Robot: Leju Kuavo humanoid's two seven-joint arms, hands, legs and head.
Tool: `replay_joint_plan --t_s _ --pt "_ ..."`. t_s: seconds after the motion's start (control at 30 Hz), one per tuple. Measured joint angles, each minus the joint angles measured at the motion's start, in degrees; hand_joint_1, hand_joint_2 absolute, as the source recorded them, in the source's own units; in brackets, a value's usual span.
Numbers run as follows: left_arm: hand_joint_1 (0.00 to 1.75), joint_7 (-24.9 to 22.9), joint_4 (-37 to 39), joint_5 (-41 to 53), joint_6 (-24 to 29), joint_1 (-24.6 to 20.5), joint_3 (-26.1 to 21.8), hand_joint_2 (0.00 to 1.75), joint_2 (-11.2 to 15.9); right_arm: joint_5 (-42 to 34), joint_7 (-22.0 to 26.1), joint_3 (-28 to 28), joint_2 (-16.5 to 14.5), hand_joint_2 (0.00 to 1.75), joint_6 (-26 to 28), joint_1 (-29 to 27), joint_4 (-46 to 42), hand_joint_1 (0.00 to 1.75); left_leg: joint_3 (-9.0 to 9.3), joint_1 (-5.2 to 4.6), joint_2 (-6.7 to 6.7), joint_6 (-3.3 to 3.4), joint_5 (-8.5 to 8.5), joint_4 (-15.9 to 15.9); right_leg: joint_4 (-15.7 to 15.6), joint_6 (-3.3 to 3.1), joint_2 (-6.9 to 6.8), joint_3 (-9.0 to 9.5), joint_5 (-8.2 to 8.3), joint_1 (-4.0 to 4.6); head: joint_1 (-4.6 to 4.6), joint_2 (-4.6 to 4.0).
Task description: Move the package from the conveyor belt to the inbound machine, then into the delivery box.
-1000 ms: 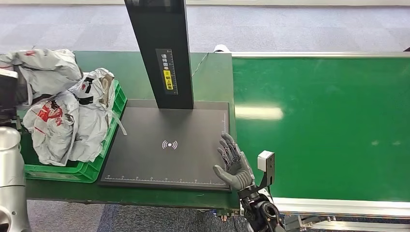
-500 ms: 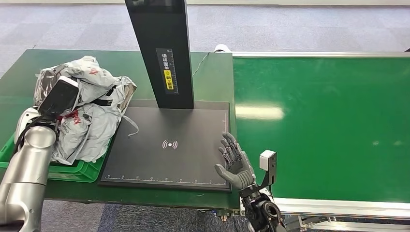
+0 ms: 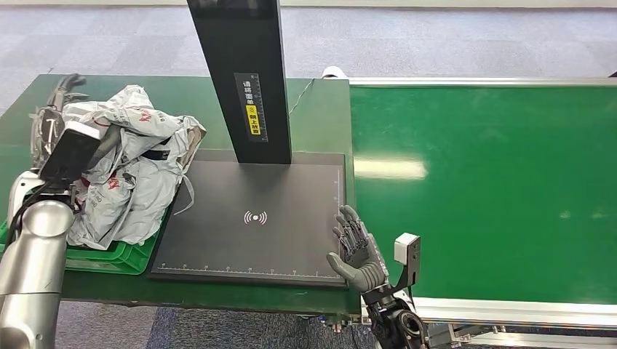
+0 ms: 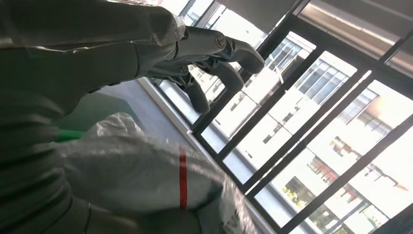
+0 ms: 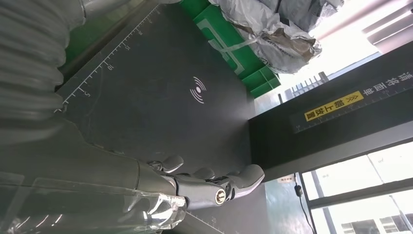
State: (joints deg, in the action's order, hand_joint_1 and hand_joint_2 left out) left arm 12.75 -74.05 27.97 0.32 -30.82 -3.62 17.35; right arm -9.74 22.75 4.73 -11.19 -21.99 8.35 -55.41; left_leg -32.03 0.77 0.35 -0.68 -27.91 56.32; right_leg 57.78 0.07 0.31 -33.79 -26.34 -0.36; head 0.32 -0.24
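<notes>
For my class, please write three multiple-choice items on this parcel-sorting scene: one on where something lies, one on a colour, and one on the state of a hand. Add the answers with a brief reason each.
1. Where do the grey packages lie?
A. On the conveyor belt
B. In the green box beside the scanner plate
C. On the scanner plate

2. What colour is the conveyor belt?
A. Green
B. Black
C. Blue

3. What is the right hand doing?
A. Gripping a package
B. Pressing the black post
C. Holding nothing, fingers spread

Answers:
1 B: the bags are heaped in the green box, next to the scanner plate.
2 A: the belt surface is plain green.
3 C: it sits at the plate's near corner with fingers apart and nothing in them.
</notes>
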Motion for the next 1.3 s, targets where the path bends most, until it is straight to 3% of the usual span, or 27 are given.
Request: replay_joint_plan --t_s 0.33,1.0,1.2,1.3 --pt "0.00 -0.51 -8.64 -1.28 0.58 2.70 -5.55 1.75 -0.51 -0.14 -0.50 -0.45 0.00 1.75 0.20 -0.54 -1.39 0.00 0.02 0.00 -0.01 0.00 0.01 0.00 0.00 0.00 -0.01 0.03 0.00 0.00 0.00 0.00" --pt "0.00 -0.27 -11.31 -2.71 0.74 3.66 -7.62 1.75 -0.93 -0.16 -0.48 -0.79 -0.20 1.75 0.24 -0.69 -1.60 0.00 0.02 0.00 0.02 0.00 0.00 0.00 0.00 0.00 0.01 0.02 0.00 0.00 0.01 0.00" --pt "0.00 5.53 -18.93 -15.61 -0.58 9.15 -12.32 1.75 -1.92 -0.35 -0.48 -0.88 -0.22 1.75 0.49 -0.90 -1.70 0.00 0.01 -0.01 0.06 -0.02 -0.04 -0.01 0.00 0.00 0.05 -0.02 -0.03 0.00 -0.01 0.00" --pt "0.00 12.31 -25.99 -27.67 -8.37 16.26 -13.15 1.75 -5.40 -0.43 -0.36 -0.97 -0.22 1.75 0.57 -1.19 -1.99 0.00 0.01 -0.08 0.06 0.02 -0.10 -0.02 -0.03 0.05 0.06 0.00 -0.08 -0.07 -0.01 0.00"
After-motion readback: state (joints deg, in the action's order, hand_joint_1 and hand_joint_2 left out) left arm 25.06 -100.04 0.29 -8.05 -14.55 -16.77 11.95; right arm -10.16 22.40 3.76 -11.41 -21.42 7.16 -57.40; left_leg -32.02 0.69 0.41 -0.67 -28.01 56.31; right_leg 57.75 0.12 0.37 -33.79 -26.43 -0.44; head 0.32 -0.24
